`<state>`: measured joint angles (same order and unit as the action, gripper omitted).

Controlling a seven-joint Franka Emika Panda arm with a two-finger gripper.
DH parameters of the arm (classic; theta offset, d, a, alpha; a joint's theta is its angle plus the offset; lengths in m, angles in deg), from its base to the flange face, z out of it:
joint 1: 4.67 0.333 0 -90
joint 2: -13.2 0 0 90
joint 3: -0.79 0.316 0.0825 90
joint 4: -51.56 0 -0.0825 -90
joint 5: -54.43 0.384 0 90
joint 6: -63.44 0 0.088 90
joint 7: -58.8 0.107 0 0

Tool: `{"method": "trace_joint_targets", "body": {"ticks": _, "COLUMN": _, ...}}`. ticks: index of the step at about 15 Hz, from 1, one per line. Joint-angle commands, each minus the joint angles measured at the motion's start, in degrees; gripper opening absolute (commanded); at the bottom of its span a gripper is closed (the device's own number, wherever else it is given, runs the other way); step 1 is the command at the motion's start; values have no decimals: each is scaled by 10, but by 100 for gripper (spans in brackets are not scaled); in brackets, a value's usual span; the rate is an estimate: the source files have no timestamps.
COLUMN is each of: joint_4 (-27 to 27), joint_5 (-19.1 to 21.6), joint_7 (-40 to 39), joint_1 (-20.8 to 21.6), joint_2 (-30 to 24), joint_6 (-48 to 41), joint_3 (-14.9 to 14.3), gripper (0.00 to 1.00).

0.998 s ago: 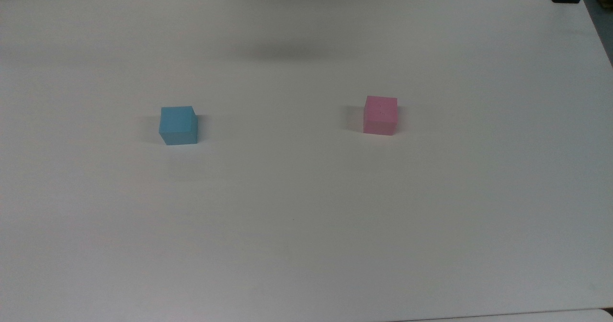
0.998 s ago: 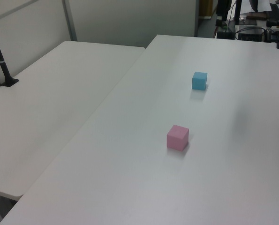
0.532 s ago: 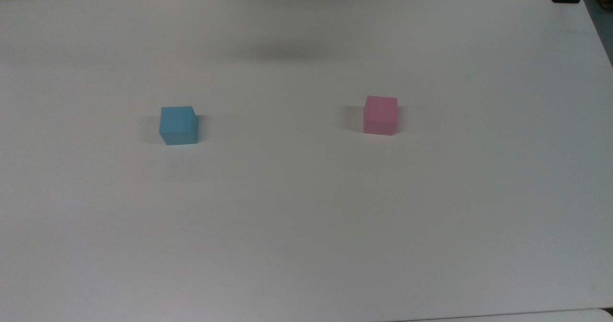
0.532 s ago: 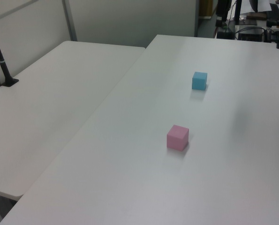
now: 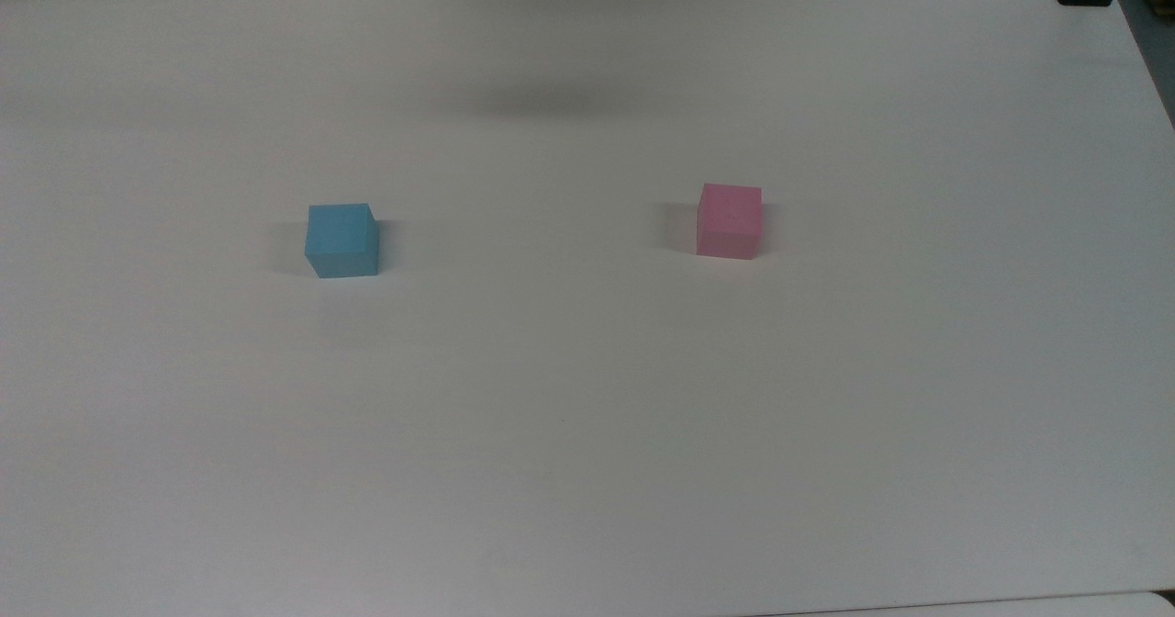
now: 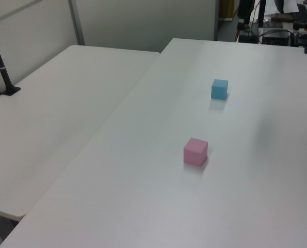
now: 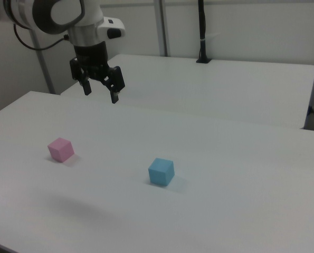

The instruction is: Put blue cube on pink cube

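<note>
Resting on the white surface (image 7: 241,179), the blue cube (image 7: 161,172) sits nearest in the right view, below the fingers (image 7: 114,98) and off toward the right view's right. It stands flat, untouched, with bare surface all around it. In the top view the blue cube (image 5: 341,240) lies on the top view's left and the pink cube (image 5: 729,220) on the top view's right, well apart, roughly level with each other. In the left view the pink cube (image 6: 195,151) is the nearer one and the blue cube (image 6: 219,89) sits farther back.

The pink cube (image 7: 60,149) in the right view lies a little farther back than the blue one, below the fingers and toward the right view's left, also flat on the surface.

Farther still, the gripper (image 7: 100,93) hangs high above the surface, pointing down, its two dark fingers spread wide apart and holding nothing. Neither cube is between them. A soft shadow (image 5: 551,101) falls on the surface near its far edge in the top view. Behind the gripper a second white table (image 7: 236,84) stretches away, with a black pole (image 7: 202,31) rising from it.
</note>
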<state>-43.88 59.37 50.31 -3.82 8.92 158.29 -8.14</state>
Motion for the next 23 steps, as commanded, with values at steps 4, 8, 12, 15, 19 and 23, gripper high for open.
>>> {"method": "trace_joint_targets", "body": {"ticks": 4, "joint_4": -14, "joint_5": -34, "joint_7": -22, "joint_1": -8, "joint_2": 13, "joint_6": 53, "joint_3": -2, "gripper": 100}}
{"method": "trace_joint_targets", "body": {"ticks": 8, "joint_4": -23, "joint_5": -37, "joint_7": -52, "joint_1": -30, "joint_2": 56, "joint_6": 117, "joint_3": -3, "gripper": 100}}
{"method": "trace_joint_targets", "body": {"ticks": 12, "joint_4": -24, "joint_5": -38, "joint_7": -96, "joint_1": -42, "joint_2": 118, "joint_6": 154, "joint_3": -3, "gripper": 100}}
{"method": "trace_joint_targets", "body": {"ticks": 15, "joint_4": -28, "joint_5": -42, "joint_7": -97, "joint_1": -45, "joint_2": 149, "joint_6": 170, "joint_3": -3, "gripper": 100}}
{"method": "trace_joint_targets", "body": {"ticks": 19, "joint_4": -50, "joint_5": -63, "joint_7": -94, "joint_1": -44, "joint_2": 176, "joint_6": 216, "joint_3": -3, "gripper": 100}}
{"method": "trace_joint_targets", "body": {"ticks": 23, "joint_4": -54, "joint_5": -78, "joint_7": -89, "joint_1": -44, "joint_2": 203, "joint_6": 232, "joint_3": -3, "gripper": 100}}
